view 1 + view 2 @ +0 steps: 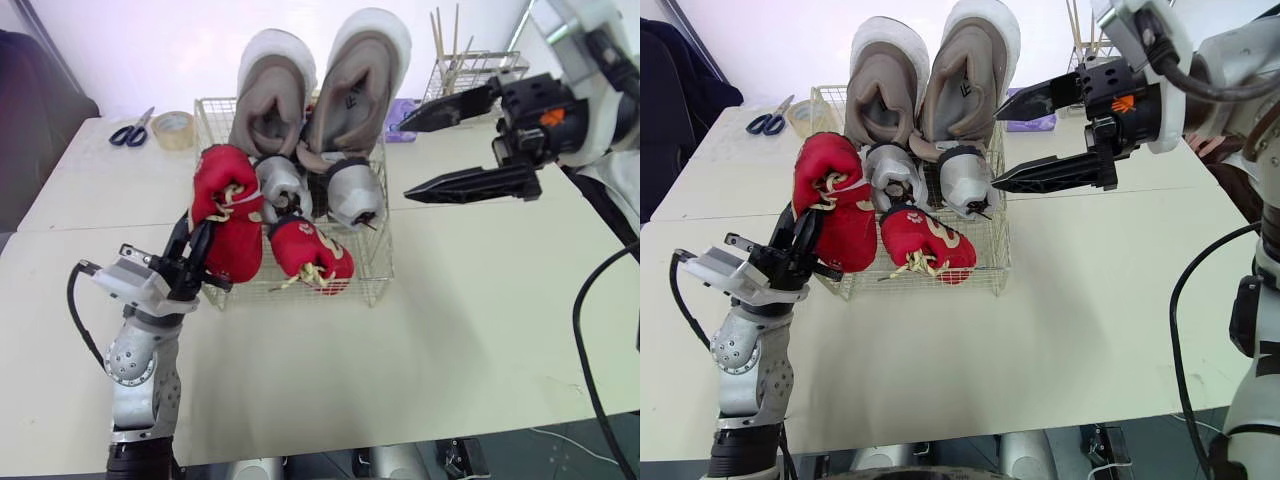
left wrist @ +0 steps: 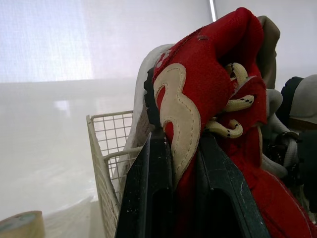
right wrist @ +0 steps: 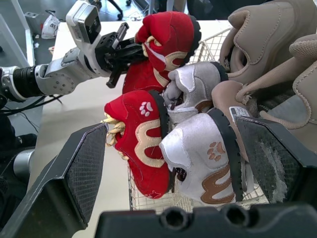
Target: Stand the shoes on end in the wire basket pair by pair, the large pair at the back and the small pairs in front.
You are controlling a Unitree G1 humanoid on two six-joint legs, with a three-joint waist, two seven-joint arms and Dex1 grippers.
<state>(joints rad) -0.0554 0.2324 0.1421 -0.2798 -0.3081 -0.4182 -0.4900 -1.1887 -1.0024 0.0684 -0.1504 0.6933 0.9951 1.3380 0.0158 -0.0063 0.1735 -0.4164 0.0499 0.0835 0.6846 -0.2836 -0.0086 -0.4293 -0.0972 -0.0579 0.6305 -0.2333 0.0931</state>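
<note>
- The small red shoe (image 1: 228, 200) in the grip has a fuzzy red upper, a cream wave-shaped patch on its side, cream laces flecked with dark, and a black sole.
- The left pincer (image 1: 200, 245) pinches it, one black finger on either side of its lower part. It is held on end at the left front corner of the wire basket (image 1: 372, 270); whether its lower end rests inside cannot be told.
- Its mate, the second red shoe (image 1: 310, 255), lies tilted in the front of the basket, laces towards the front wall, with a white paw print by the heel.
- Behind the red ones two small silver shoes (image 1: 282, 185) stand side by side in the middle of the basket, each with a tan wave patch and a black sole.
- At the back the large tan pair (image 1: 270, 95) stands on end, white soles outward, rising well above the rim.
- The right pincer (image 1: 408, 160) hangs just right of the basket with its fingers spread wide, holding nothing.
- The basket sits on a pale table (image 1: 450, 320). Scissors (image 1: 130, 130) and a tape roll (image 1: 173, 130) lie behind it to the left.
</note>
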